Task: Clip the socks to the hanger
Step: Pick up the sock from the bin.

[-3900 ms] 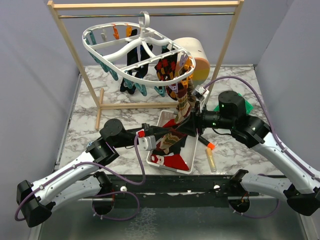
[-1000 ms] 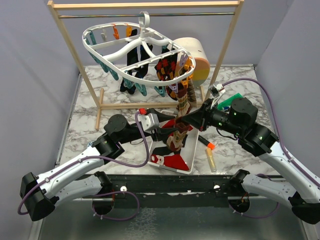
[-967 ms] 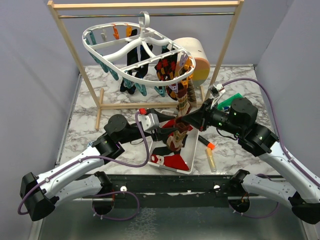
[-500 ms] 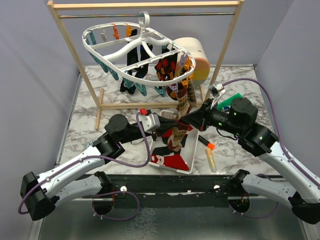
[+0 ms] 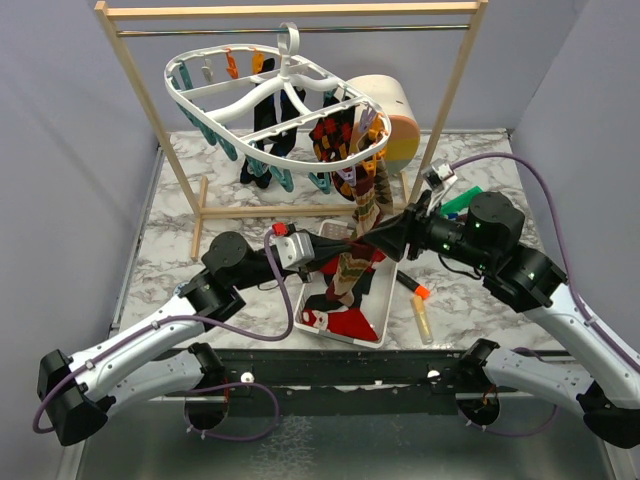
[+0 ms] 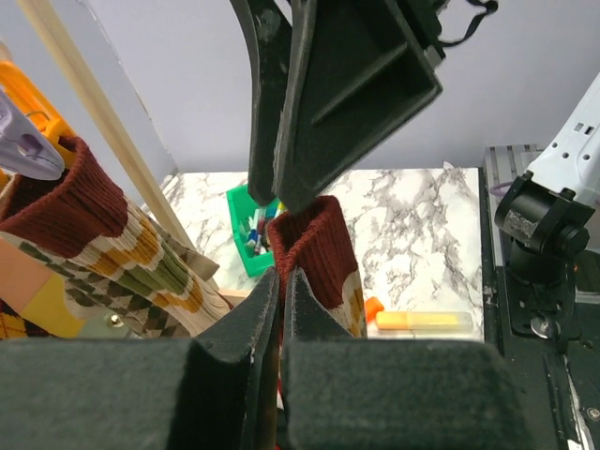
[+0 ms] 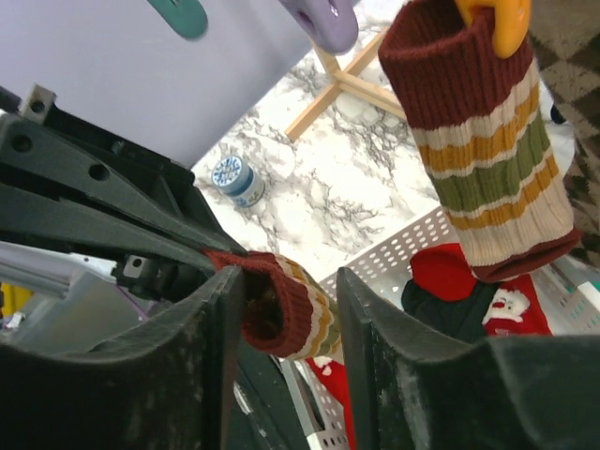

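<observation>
My left gripper (image 5: 333, 246) is shut on the maroon cuff of a striped sock (image 5: 347, 272) and holds it above the white tray (image 5: 375, 318); the grip shows in the left wrist view (image 6: 281, 281), cuff (image 6: 314, 248). My right gripper (image 5: 388, 238) is open, its fingers on either side of that cuff (image 7: 281, 314), gripper (image 7: 291, 281). The white hanger (image 5: 215, 92) hangs from the rod with black and argyle socks clipped on. A matching striped sock (image 7: 487, 159) hangs from an orange clip (image 7: 497, 19). Red and black socks (image 5: 350, 322) lie in the tray.
A wooden rack (image 5: 140, 90) carries the hanger. A beige cylinder (image 5: 392, 112) stands behind it. A green box (image 5: 462, 203), an orange marker (image 5: 421, 291) and a yellow tube (image 5: 423, 320) lie at the right. A small tin (image 7: 234, 178) sits on the marble.
My left gripper has lifted the striped sock a little. My right gripper pulled back to the right and now brackets the cuff.
</observation>
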Action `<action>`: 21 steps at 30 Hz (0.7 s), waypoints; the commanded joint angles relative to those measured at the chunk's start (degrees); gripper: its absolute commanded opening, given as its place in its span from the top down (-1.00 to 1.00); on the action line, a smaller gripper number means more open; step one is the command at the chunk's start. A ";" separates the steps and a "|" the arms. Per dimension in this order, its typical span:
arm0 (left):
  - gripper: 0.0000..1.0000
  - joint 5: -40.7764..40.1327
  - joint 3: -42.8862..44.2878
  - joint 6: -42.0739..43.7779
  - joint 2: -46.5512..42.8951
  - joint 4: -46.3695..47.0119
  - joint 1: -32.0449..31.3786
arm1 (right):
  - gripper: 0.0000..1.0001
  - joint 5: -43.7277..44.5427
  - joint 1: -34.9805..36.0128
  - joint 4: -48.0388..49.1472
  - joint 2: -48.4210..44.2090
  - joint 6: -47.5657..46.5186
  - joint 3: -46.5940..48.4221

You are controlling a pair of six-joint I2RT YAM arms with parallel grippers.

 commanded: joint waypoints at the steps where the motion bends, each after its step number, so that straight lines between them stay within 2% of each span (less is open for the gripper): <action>1: 1.00 -0.97 -1.74 1.94 -2.53 0.71 -0.24 | -0.05 3.12 0.28 -3.73 -0.29 -2.37 4.97; 6: 1.00 -3.09 -2.37 4.40 -5.01 -0.17 -0.30 | -0.18 6.66 0.28 -4.86 0.06 -5.29 8.58; 10: 1.00 -5.13 -0.63 8.11 -6.51 -2.91 -0.28 | -0.24 10.62 0.28 -2.06 -0.47 -7.25 9.33; 16: 1.00 -8.24 4.38 14.72 -6.99 -8.92 -0.30 | -0.30 10.14 0.31 -2.98 3.10 -13.50 15.58; 21: 1.00 -11.22 4.37 17.07 -7.26 -9.16 -0.29 | -0.32 8.90 0.28 -1.23 6.23 -13.32 18.61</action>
